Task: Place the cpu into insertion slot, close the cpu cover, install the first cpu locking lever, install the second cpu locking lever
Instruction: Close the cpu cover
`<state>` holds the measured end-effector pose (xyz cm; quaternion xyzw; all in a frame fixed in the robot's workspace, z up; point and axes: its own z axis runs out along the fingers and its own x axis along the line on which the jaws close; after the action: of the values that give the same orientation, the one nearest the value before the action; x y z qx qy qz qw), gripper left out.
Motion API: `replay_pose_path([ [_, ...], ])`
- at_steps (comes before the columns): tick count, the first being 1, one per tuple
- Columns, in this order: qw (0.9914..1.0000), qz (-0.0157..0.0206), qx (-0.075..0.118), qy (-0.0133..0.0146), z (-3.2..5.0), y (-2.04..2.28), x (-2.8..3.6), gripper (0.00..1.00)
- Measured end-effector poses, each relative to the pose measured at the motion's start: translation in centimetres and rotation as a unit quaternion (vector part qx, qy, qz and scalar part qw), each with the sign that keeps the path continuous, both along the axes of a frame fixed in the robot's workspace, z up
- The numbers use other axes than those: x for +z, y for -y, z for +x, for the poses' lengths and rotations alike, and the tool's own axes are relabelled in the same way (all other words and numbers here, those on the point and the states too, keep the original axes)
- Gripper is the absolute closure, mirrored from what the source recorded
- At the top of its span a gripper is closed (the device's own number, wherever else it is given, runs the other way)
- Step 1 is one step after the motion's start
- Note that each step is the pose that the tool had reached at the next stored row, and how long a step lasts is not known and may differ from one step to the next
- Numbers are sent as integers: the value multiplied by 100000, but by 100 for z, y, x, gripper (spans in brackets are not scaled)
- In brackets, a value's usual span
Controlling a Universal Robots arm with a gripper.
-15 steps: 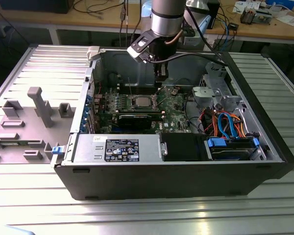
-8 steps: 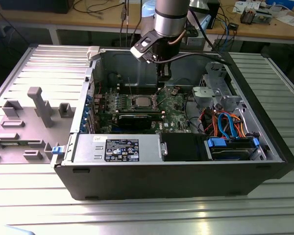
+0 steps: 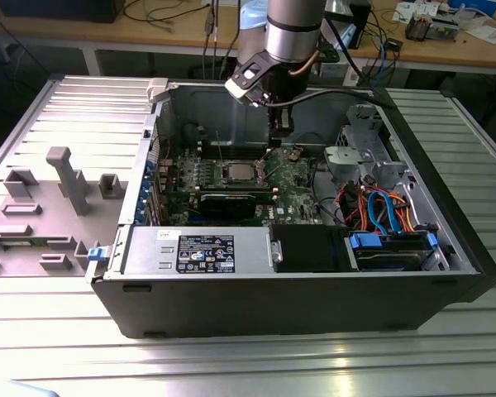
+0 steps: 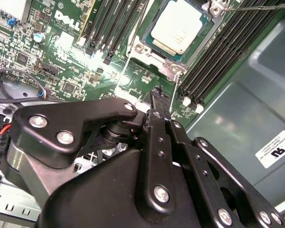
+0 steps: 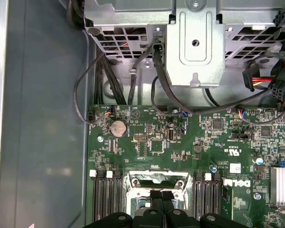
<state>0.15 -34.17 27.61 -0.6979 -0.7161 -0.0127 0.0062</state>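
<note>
— Down in the open case (image 3: pixel 273 306), what hems you in?

— Notes from my end. My pincer (image 4: pixel 156 92) hangs low over the green motherboard (image 5: pixel 152 142), fingers pressed together, tips just beside the socket. A drive cage (image 5: pixel 194 42) stands at one end of the board, and black cables (image 5: pixel 85 90) droop from it onto the board's edge. Long memory slots (image 4: pixel 228 52) flank the socket on both sides. A finned heat sink (image 5: pixel 282 183) sits toward a corner.

— And the chip?

— The cpu (image 4: pixel 178 26) lies flat in the insertion slot (image 5: pixel 135 187), silver top up. The cpu cover (image 4: pixel 143 47) stands open, tilted up off it. One thin wire lever (image 4: pixel 173 97) runs right beside my fingertip; I cannot tell whether I touch it. Another wire lever (image 4: pixel 256 6) juts from the opposite corner, out over the memory slots.

— Room to move?

— Open above the board. The case wall (image 5: pixel 38 118) rises just past one bank of slots. In the exterior view the power supply (image 3: pixel 198 248) lines the near edge, and orange and blue cables (image 3: pixel 380 203) crowd the exterior view's right. The case rests on a ribbed metal surface (image 3: pixel 231 364), with a grey plastic fixture (image 3: pixel 66 178) near it at the exterior view's left.
</note>
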Motion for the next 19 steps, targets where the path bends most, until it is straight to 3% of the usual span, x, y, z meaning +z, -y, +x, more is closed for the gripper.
replay_pose_path([
  [2, 100000, 0, -1, 0, 12, 0, 0, 89],
  [11, 99999, 0, 506, 2, 202, 0, -26, 89],
  [14, 99986, -4, 1694, 1, 236, 0, -31, 89],
  [19, 99985, -2, 1718, 2, 241, 0, -32, 89],
])
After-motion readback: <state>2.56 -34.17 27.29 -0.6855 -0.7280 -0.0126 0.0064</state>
